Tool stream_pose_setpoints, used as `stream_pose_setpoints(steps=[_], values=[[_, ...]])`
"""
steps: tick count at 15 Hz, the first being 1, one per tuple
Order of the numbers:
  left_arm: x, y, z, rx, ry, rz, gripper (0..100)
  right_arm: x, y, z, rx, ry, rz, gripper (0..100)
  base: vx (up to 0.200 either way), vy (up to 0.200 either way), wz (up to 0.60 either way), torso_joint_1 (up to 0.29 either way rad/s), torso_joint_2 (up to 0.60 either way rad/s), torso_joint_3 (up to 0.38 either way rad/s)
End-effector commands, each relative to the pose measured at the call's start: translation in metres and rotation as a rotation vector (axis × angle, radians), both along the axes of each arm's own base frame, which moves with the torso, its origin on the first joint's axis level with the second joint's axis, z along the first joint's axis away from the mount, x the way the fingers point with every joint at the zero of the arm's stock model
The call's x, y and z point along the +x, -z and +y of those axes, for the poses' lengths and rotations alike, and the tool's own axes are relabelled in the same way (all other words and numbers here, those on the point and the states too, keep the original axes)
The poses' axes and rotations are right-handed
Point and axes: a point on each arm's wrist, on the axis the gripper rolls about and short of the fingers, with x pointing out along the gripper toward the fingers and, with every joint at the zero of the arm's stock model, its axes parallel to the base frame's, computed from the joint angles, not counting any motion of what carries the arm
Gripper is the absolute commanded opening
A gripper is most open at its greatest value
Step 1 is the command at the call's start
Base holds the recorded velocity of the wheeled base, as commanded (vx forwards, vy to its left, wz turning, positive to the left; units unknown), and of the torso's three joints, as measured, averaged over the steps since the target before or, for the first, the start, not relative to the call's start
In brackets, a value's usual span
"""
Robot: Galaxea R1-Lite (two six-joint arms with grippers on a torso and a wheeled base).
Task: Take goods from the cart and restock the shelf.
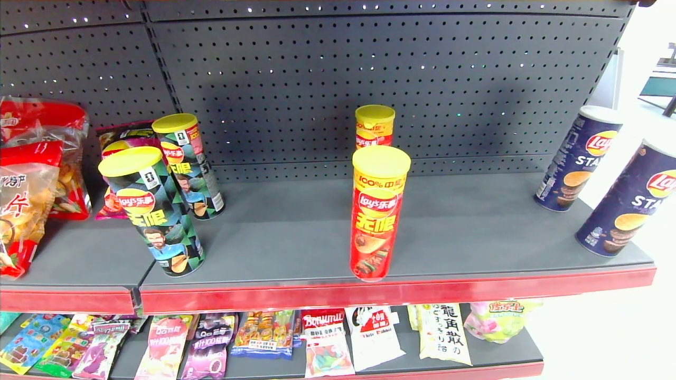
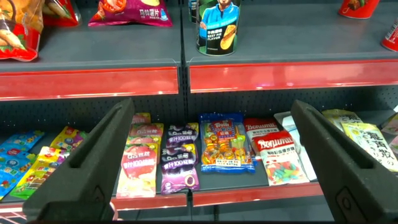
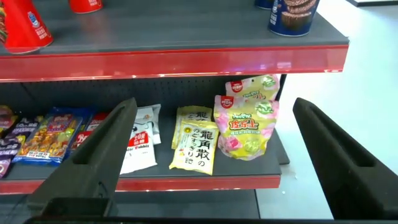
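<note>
Fingers of left gripper [image 2: 212, 109] and right gripper [image 3: 214, 106] spread wide, holding nothing, low before the shelf [image 1: 296, 232]; red can [image 1: 379, 211] stands at its front lip; you risk toppling it when raising an arm.

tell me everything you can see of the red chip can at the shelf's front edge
The red chip can is a tall cylinder with a closed yellow lid, seemingly plastic, and a glossy red wrapper with yellow lettering. It stands upright on the grey shelf, near its red front edge, about mid-shelf. Only the shelf touches it; a second red can stands apart behind it.
</note>
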Motion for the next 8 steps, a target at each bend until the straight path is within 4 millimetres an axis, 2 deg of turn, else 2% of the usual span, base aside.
stream_pose_setpoints(steps=[1, 8], values=[[0.0, -0.0001, 0.0, 0.0, 0.0, -0.001, 100, 0.0001, 0.0, 0.0, -0.002, 0.0, 0.001, 100, 0.0, 0.0, 0.0, 0.0, 0.0, 0.0], [0.0, -0.0001, 0.0, 0.0, 0.0, -0.001, 100, 0.0001, 0.0, -0.0001, 0.003, 0.003, 0.001, 100, 0.0, 0.0, 0.0, 0.0, 0.0, 0.0]])
